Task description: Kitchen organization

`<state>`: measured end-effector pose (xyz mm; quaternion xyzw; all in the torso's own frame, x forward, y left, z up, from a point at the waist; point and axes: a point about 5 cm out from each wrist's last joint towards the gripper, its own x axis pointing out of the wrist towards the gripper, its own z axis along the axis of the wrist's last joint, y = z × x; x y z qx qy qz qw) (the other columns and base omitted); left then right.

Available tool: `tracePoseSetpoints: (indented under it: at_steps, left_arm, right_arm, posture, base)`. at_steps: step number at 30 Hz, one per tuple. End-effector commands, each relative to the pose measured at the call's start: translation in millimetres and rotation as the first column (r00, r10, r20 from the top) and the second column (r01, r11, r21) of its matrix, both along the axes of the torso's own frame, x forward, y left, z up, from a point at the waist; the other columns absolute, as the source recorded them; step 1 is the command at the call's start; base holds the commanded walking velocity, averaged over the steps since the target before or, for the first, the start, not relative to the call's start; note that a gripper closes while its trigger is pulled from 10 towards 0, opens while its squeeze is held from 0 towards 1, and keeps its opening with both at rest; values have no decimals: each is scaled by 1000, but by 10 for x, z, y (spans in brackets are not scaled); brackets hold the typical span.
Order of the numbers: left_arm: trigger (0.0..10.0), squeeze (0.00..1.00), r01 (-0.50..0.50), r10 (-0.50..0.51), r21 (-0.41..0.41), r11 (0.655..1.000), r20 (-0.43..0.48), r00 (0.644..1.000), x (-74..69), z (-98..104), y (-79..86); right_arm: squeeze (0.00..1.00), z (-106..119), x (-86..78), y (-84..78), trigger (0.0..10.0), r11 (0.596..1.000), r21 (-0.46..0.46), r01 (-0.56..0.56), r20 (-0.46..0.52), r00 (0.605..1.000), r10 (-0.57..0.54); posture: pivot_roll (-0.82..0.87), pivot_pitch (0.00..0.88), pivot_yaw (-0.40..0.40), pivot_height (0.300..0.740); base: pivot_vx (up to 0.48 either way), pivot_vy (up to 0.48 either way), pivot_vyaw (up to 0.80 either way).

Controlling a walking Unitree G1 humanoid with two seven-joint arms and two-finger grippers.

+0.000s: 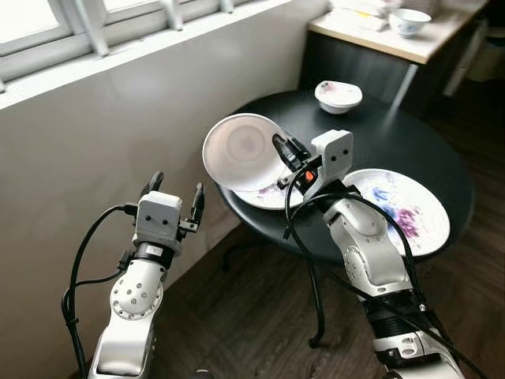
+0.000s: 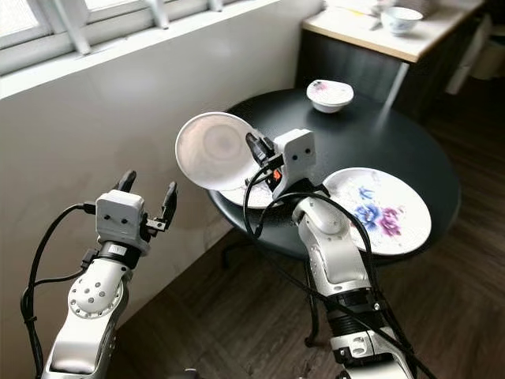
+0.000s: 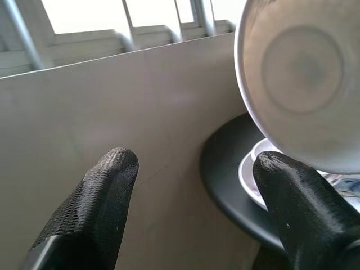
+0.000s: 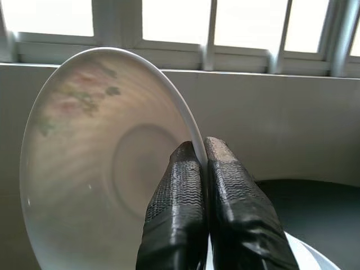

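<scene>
My right gripper (image 1: 282, 148) is shut on the rim of a white plate (image 1: 241, 151), holding it tilted on edge above the left side of the round black table (image 1: 394, 138). In the right wrist view the plate (image 4: 107, 163) shows a faint floral print, and the rim sits pinched between the two black fingers (image 4: 174, 225). Under it a small white plate (image 1: 268, 195) lies on the table. My left gripper (image 1: 175, 193) is open, raised beside the wall, left of the table and apart from the plate. The left wrist view shows the held plate's upper face.
A large floral plate (image 1: 406, 209) lies at the table's front right, and a small floral bowl (image 1: 338, 95) at its far side. A light countertop (image 1: 394, 35) with another bowl (image 1: 409, 21) stands behind. A white wall (image 1: 95, 142) under windows runs along the left; dark wood floor lies below.
</scene>
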<state>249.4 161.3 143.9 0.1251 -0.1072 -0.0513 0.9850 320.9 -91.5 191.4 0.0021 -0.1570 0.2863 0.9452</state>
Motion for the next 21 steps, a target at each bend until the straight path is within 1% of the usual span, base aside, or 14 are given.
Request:
tracePoseSetpoints:
  at_steps: [1, 7, 21]
  left_arm:
    - [10000, 0, -9, 9, 5, 1000, -13, 1000, 3, -22, 8]
    - [10000, 0, -12, 12, 2, 1000, -12, 1000, 6, -19, 7]
    - [10000, 0, -18, 18, -5, 1000, -7, 1000, 9, -11, 11]
  right_arm:
    - [0, 34, -55, -2, 0, 1000, -6, -25, 17, 1000, 25]
    - [0, -32, -85, 29, 0, 998, -22, -53, -5, 999, 53]
    - [0, -57, -107, 57, 0, 998, -42, -56, -3, 998, 56]
  posture:
    - [1, 1, -28, 740]
    - [7, 2, -32, 740]
    - [7, 2, -33, 740]
  base:
    - [0, 0, 800]
    - [0, 0, 800]
    - [0, 0, 800]
